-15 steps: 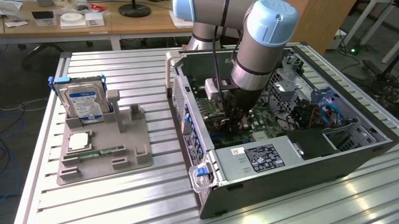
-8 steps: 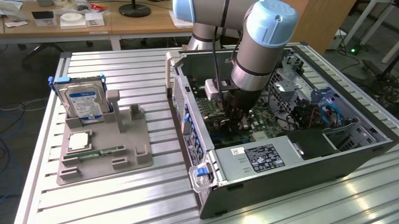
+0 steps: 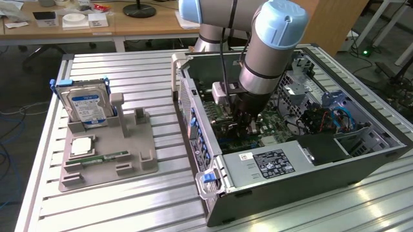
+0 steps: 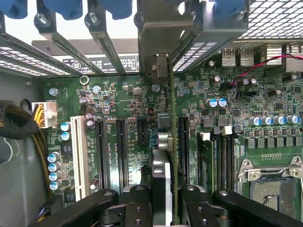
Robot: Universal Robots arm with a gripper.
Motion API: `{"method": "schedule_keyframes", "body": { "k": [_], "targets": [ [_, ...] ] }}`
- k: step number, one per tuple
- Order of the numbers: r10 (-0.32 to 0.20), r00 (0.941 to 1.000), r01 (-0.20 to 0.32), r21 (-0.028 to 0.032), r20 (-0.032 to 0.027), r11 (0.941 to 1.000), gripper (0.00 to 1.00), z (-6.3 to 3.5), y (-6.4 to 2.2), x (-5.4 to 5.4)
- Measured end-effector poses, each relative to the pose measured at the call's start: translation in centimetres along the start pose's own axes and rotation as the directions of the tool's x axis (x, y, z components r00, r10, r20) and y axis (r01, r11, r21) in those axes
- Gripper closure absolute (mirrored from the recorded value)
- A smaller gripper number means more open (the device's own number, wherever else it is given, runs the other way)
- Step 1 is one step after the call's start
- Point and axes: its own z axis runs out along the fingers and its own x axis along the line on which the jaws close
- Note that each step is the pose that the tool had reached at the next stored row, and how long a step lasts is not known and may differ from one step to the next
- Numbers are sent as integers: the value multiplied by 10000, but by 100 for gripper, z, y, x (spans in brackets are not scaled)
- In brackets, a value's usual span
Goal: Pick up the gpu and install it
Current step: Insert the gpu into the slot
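In the wrist view the gpu (image 4: 171,151) stands edge-on over the green motherboard (image 4: 123,109), a thin dark card between the long black expansion slots. Its metal end bracket (image 4: 158,33) reaches the row of rear slot covers. My gripper (image 4: 165,196) is shut on the card, one black finger (image 4: 138,203) on each side of it. In the exterior view the gripper (image 3: 242,121) reaches down into the open computer case (image 3: 193,96), close above the motherboard. Whether the card is seated in a slot I cannot tell.
On the exterior view's left a grey parts tray (image 3: 106,159) holds an upright hard drive (image 3: 87,106), a processor (image 3: 82,145) and a memory stick (image 3: 103,158). The power supply (image 3: 268,164) fills the case's near end. Cables (image 3: 329,118) lie to the right.
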Motion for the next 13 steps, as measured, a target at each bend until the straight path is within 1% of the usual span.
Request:
{"method": "schedule_keyframes", "body": {
  "k": [13],
  "targets": [
    [-1, 10000, 1, 0, -3, 10000, 72, 3, 12, 1]
  ]
}}
